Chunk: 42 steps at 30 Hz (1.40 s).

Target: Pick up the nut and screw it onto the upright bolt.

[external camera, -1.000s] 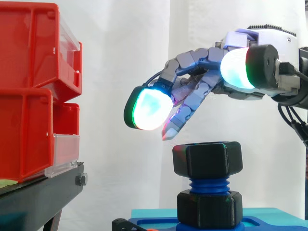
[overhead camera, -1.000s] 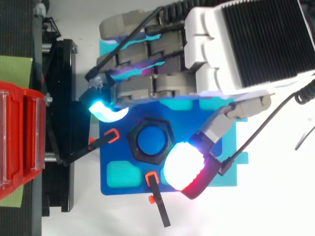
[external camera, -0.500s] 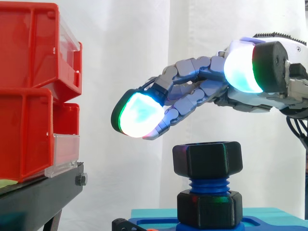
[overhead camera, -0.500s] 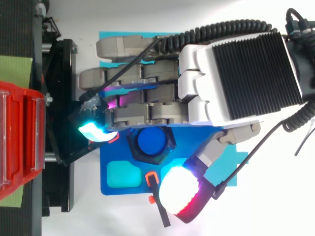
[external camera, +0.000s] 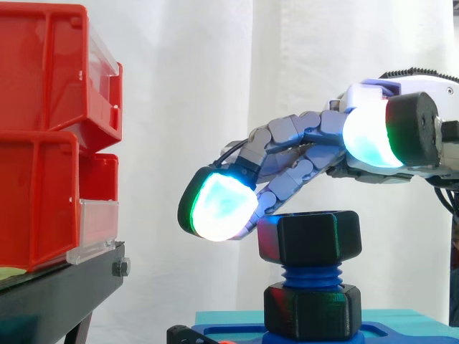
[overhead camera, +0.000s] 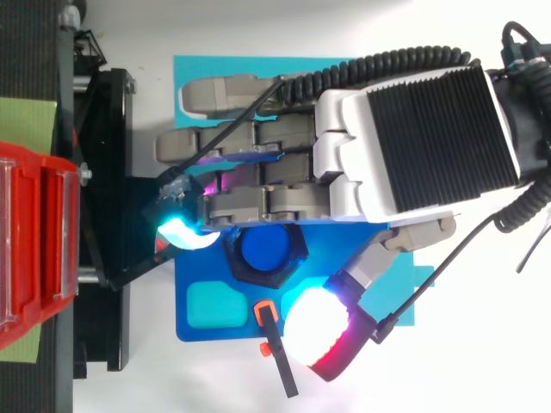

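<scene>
nut (external camera: 310,236) is seen seated on top of the upright bolt (external camera: 310,276), so the screwing step is judged underway. hand (overhead camera: 413,138) is held open just over it, nothing gripped. next: nut to be pinched btwn thumb & fingers, then turned down.

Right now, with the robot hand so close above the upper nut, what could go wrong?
The fingers of the robot hand lie across one edge of the upper nut, the thumb pad apart on the other side: closing unevenly may tilt it and jam the thread. It sits high on the blue bolt, so a sideways knock might loosen it.
</scene>
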Each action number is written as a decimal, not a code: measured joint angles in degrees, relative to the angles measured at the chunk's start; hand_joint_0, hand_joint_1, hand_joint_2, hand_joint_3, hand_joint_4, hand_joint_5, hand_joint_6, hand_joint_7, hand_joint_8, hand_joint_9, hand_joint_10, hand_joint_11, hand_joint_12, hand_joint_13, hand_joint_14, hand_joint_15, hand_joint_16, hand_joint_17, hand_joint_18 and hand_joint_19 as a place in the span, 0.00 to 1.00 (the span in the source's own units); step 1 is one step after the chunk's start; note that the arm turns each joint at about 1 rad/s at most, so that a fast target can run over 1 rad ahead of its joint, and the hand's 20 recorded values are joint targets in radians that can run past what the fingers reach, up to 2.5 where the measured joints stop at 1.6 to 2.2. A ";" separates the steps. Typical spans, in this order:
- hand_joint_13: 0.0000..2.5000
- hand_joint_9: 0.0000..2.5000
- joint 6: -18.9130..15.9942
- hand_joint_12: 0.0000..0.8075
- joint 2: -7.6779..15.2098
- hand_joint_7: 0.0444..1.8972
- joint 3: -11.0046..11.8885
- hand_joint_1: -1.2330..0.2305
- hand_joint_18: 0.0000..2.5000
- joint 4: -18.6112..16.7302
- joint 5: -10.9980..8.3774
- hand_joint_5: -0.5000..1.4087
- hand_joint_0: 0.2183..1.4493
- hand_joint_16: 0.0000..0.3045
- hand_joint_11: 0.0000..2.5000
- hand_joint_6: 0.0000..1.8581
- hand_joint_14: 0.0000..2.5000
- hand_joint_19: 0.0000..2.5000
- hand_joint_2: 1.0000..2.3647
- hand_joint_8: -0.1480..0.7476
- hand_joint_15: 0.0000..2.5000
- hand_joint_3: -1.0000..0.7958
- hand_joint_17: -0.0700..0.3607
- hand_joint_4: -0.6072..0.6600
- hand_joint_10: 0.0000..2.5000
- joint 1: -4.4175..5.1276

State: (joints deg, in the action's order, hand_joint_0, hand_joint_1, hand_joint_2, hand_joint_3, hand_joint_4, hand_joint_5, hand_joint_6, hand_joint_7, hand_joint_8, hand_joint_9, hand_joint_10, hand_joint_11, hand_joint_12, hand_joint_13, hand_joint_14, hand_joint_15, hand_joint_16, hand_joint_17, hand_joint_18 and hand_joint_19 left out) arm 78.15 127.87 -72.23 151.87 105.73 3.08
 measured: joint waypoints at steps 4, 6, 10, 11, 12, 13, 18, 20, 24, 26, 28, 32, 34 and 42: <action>0.10 0.25 0.01 0.35 0.00 0.49 0.02 0.79 0.00 0.17 0.11 0.23 0.22 0.09 0.00 0.27 0.00 0.00 0.00 0.42 0.00 0.28 0.31 0.68 0.00 -0.01; 0.11 0.26 0.04 0.34 0.00 0.51 0.01 0.79 0.00 0.32 0.14 0.23 0.23 0.09 0.00 0.27 0.00 0.00 0.00 0.42 0.00 0.28 0.31 0.68 0.00 -0.07; 0.12 0.27 0.08 0.33 0.00 0.57 0.01 0.78 0.00 0.49 0.17 0.24 0.23 0.08 0.00 0.27 0.00 0.00 0.00 0.43 0.00 0.28 0.30 0.69 0.00 -0.17; 0.12 0.27 0.10 0.32 0.00 0.58 0.00 0.78 0.00 0.50 0.18 0.24 0.23 0.08 0.00 0.27 0.00 0.00 0.00 0.43 0.00 0.28 0.29 0.68 0.00 -0.20; 0.13 0.27 0.12 0.32 0.00 0.59 0.01 0.78 0.00 0.51 0.20 0.24 0.23 0.08 0.00 0.27 0.00 0.00 0.00 0.43 0.00 0.28 0.29 0.68 0.00 -0.24; 0.13 0.28 0.13 0.32 -0.01 0.60 0.02 0.77 0.00 0.52 0.21 0.24 0.23 0.08 0.00 0.27 0.00 0.00 0.00 0.44 0.00 0.28 0.29 0.68 0.00 -0.27; 0.15 0.29 0.15 0.30 -0.05 0.67 0.03 0.76 0.00 0.53 0.26 0.25 0.24 0.07 0.00 0.27 0.00 0.00 0.00 0.45 0.00 0.28 0.27 0.65 0.00 -0.47; 0.16 0.30 0.15 0.30 -0.03 0.70 0.02 0.76 0.00 0.53 0.26 0.25 0.24 0.07 0.00 0.27 0.00 0.00 0.00 0.45 0.00 0.28 0.27 0.65 0.00 -0.55; 0.17 0.31 0.11 0.29 -0.04 0.74 0.02 0.74 0.00 0.52 0.38 0.26 0.24 0.06 0.00 0.27 0.00 0.00 0.00 0.45 0.00 0.28 0.26 0.64 0.00 -0.79; 0.18 0.32 0.10 0.28 -0.05 0.76 0.02 0.74 0.01 0.52 0.49 0.26 0.25 0.06 0.00 0.27 0.00 0.00 0.00 0.45 0.00 0.28 0.25 0.63 0.00 -0.84; 0.19 0.34 0.11 0.28 -0.05 0.77 0.01 0.73 0.02 0.53 0.56 0.27 0.25 0.05 0.00 0.27 0.00 0.00 0.00 0.45 0.00 0.28 0.25 0.62 0.00 -0.89; 0.22 0.36 0.10 0.26 -0.03 0.79 0.02 0.71 0.05 0.47 0.71 0.28 0.25 0.04 0.00 0.27 0.00 0.00 0.00 0.46 0.00 0.28 0.23 0.61 0.00 -1.05; 0.23 0.38 0.09 0.24 -0.02 0.77 0.03 0.71 0.06 0.32 0.95 0.28 0.26 0.04 0.00 0.28 0.00 0.00 0.00 0.46 0.00 0.28 0.22 0.59 0.00 -1.22; 0.31 0.48 0.08 0.18 -0.04 0.62 0.06 0.69 0.14 0.10 1.75 0.28 0.27 0.01 0.00 0.36 0.00 0.00 0.00 0.45 0.00 0.28 0.18 0.55 0.00 -2.00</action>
State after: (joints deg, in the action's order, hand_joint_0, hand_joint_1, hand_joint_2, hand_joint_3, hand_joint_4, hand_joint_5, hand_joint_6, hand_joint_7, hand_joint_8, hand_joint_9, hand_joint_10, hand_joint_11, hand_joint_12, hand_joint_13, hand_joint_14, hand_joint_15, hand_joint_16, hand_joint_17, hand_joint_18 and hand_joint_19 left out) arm 78.22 127.84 -72.17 151.97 107.48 1.08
